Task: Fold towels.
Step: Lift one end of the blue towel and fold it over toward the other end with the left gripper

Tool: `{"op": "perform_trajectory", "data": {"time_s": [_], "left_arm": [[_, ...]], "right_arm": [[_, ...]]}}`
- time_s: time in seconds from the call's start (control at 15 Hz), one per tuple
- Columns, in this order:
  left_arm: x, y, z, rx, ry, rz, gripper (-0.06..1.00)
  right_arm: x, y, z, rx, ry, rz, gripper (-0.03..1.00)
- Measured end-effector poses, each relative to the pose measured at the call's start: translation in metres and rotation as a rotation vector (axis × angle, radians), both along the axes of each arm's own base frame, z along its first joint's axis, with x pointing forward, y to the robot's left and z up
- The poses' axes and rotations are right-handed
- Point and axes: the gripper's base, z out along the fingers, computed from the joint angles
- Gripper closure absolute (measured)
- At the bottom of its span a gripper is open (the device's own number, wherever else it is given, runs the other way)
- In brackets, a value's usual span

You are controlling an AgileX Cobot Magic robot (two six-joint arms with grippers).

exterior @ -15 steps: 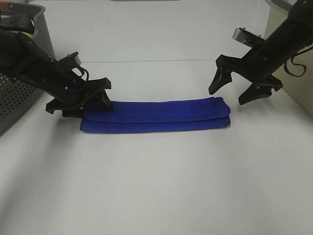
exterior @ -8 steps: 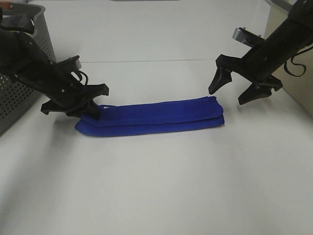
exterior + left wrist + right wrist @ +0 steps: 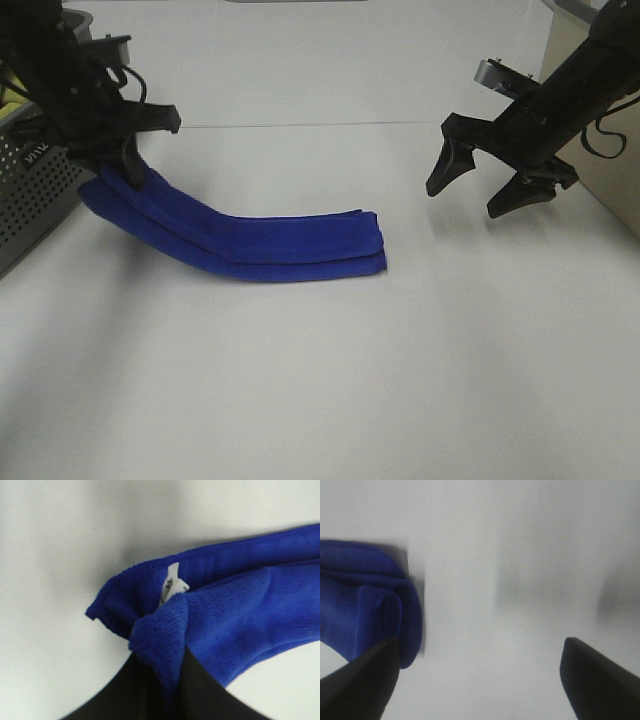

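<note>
Exterior high view: the left pincer (image 3: 122,170) is clamped on one short end of the blue towel (image 3: 270,245) and holds that end up off the white surface (image 3: 330,380). From the grip the folded towel slopes down and curves away toward the right pincer (image 3: 465,200). Its far end lies flat on the surface, with two layers showing along the long side. Left wrist view shows the black fingers (image 3: 130,695) pinching a bunched fold of plush cloth, and a small white tag (image 3: 171,582) sits just beyond the fingertips, tucked between the layers. The right pincer hangs above the surface with its jaws spread apart, holding nothing. The towel's free end lies apart from it, and the right wrist view catches that rounded end beyond one finger. A grey perforated basket (image 3: 40,190) stands beside the left pincer, on the side away from the right one.
</note>
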Motion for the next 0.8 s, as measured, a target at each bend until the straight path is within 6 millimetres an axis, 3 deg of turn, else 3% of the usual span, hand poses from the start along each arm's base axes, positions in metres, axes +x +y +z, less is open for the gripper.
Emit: {"op": "perform_trajectory", "data": {"time_s": [0.07,0.13,0.33,0.53,0.6,0.67,0.8], "left_arm": [[0.000,-0.029,0.018,-0.030,-0.039,-0.021,0.87],[0.000,-0.029,0.018,-0.030,-0.039,-0.021,0.87],[-0.012,-0.086,0.020,-0.129,-0.039,-0.050,0.87],[-0.015,-0.134,-0.015,-0.185,0.030,-0.040,0.87],[-0.013,-0.154,-0.036,-0.228,0.050,0.007,0.84],[-0.011,-0.160,-0.043,-0.250,0.063,0.027,0.79],[-0.010,-0.167,-0.047,-0.309,0.072,0.067,0.59]], "right_arm": [[-0.002,0.000,0.000,0.004,0.016,0.008,0.15],[-0.002,0.000,0.000,0.004,0.016,0.008,0.15],[-0.004,0.001,0.000,0.009,0.037,0.018,0.15],[-0.006,0.002,0.000,0.014,0.062,0.031,0.15],[-0.008,0.002,0.000,0.018,0.077,0.038,0.15],[-0.009,0.002,0.000,0.020,0.085,0.042,0.15],[-0.009,0.003,0.000,0.024,0.090,0.043,0.15]]}}
